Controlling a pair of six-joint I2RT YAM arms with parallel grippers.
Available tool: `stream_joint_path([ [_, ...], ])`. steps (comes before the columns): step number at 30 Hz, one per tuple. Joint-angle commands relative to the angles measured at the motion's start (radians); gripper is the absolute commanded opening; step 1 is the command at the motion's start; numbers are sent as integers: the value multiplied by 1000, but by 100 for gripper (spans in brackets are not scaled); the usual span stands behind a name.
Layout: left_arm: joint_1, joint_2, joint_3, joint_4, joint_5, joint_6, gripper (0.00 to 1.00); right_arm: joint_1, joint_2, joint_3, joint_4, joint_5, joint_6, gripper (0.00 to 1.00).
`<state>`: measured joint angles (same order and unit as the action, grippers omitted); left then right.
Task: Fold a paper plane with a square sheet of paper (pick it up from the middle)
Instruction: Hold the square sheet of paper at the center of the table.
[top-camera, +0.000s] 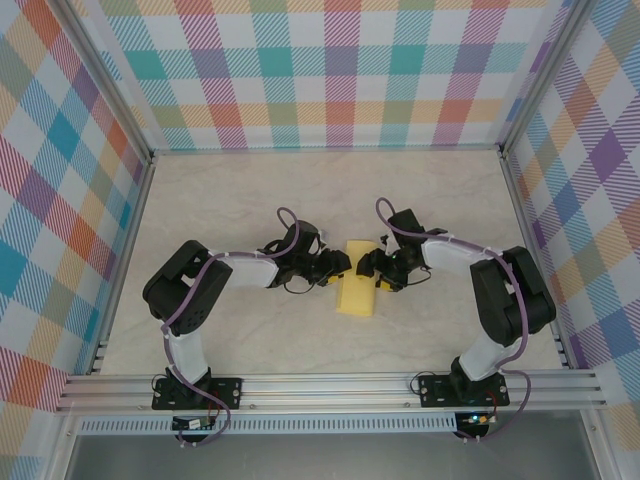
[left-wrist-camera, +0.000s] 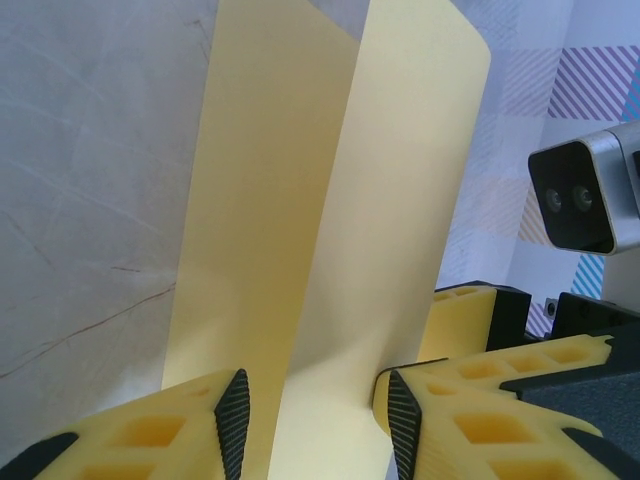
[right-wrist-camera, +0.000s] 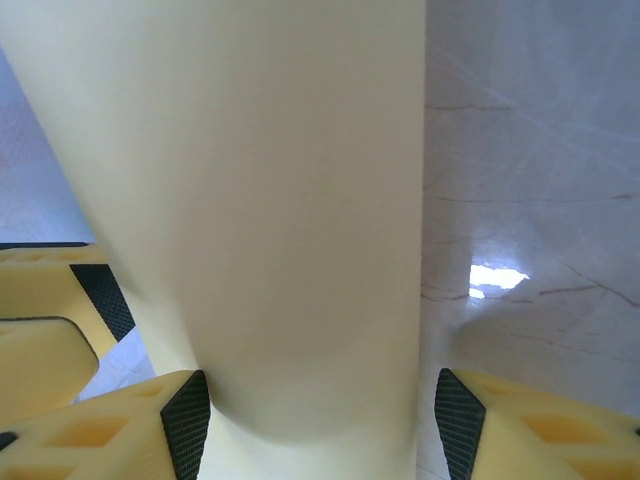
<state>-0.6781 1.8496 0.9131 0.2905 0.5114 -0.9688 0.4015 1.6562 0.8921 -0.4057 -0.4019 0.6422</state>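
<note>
Where my two grippers face each other, the thin yellow square sheet of paper (top-camera: 358, 292) sits between them. One end lies flat on the pale marbled table (top-camera: 230, 210) nearer my bases and the other rises at my fingertips.

The overhead camera shows my left gripper (top-camera: 338, 266) and right gripper (top-camera: 370, 266) close in from either side, and the sheet's long, narrow shape between them.

My left wrist camera shows that shape: the paper (left-wrist-camera: 330, 200) is bent lengthwise into two long panels with a crease running away from my left gripper (left-wrist-camera: 316, 420), and one panel drops between its black pads (left-wrist-camera: 232, 420). Those jaws stand partly apart. Beyond the sheet sits the silver-grey camera (left-wrist-camera: 585, 195) on my other wrist.

My right wrist camera shows the paper (right-wrist-camera: 280, 200) as a smooth rounded bow inside my right gripper (right-wrist-camera: 320, 420), whose jaws stand wide. I cannot tell whether either pair presses the sheet.
</note>
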Motion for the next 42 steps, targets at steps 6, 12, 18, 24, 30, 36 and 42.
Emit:
stream_joint_path([
  [6, -11, 14, 7, -13, 15, 16, 44, -11, -30, -36, 65, -40, 55, 65],
  [12, -12, 32, 16, 2, 28, 9, 40, -15, -39, -53, 95, -61, 77, 64],
  [18, -12, 35, 18, 8, 29, 6, 26, -16, -35, -54, 88, -52, 80, 65],
  [24, -11, 27, 12, 10, 11, 10, 7, -20, -41, -51, 70, -44, 71, 65],
  [30, -11, 15, 23, -28, -9, 41, 0, -24, -54, -51, 58, -52, 67, 66],
  [36, -11, 5, 33, -73, -24, 76, 0, -35, -98, -48, 28, -59, 55, 68],
  [42, -11, 20, 36, -55, -15, 69, 0, -38, -103, -52, 17, -68, 49, 69],
])
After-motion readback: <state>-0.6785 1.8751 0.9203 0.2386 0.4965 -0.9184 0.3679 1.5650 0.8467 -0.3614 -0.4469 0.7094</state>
